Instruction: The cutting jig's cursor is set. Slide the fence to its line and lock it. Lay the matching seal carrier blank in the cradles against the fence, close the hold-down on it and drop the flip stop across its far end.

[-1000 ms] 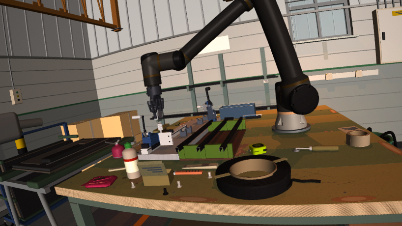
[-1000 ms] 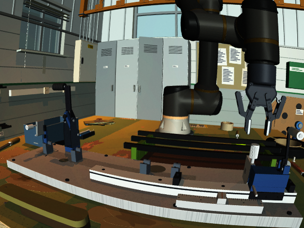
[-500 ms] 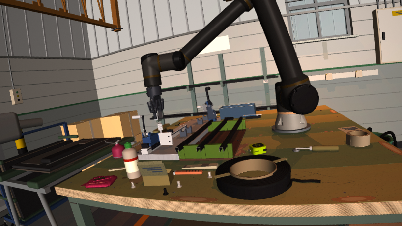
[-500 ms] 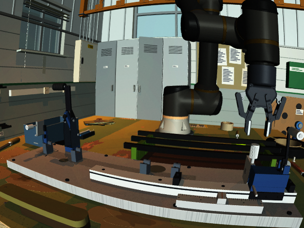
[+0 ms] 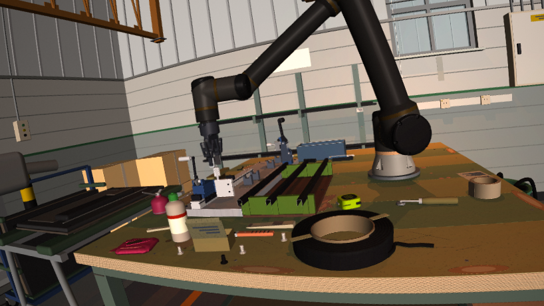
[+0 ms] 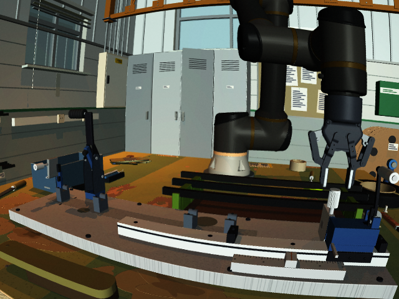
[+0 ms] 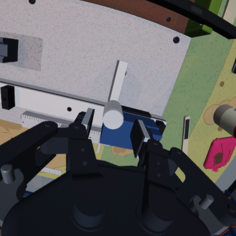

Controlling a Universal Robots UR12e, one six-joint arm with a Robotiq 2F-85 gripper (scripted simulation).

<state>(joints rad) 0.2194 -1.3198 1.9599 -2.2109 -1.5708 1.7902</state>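
Note:
The fence's white knurled knob [image 6: 334, 196] [image 7: 112, 117] [image 5: 216, 172] stands upright on the blue fence carriage [image 6: 352, 234] [image 5: 203, 188] at the jig's near end. My gripper [image 6: 337, 182] [image 7: 111, 124] [image 5: 212, 161] hangs open just above the knob, holding nothing. The carriage sits on the white rail [image 6: 206, 239], with the scale and its cursor [image 6: 290, 259] in front. Three black seal carrier blanks [image 5: 287, 179] lie in a green rack [image 5: 283, 203] beside the jig. The hold-down clamp [image 6: 92, 161] stands with its lever raised at the far end, next to the blue flip stop block [image 6: 53, 175].
A cardboard box [image 5: 146, 171] stands behind the jig's near end. A white bottle [image 5: 177, 222], a pink can [image 5: 159, 203], a small carton [image 5: 210, 234], loose screws and a black strapping coil [image 5: 342, 238] crowd the table front. The fence lock lever [image 6: 385, 175] rises right of the knob.

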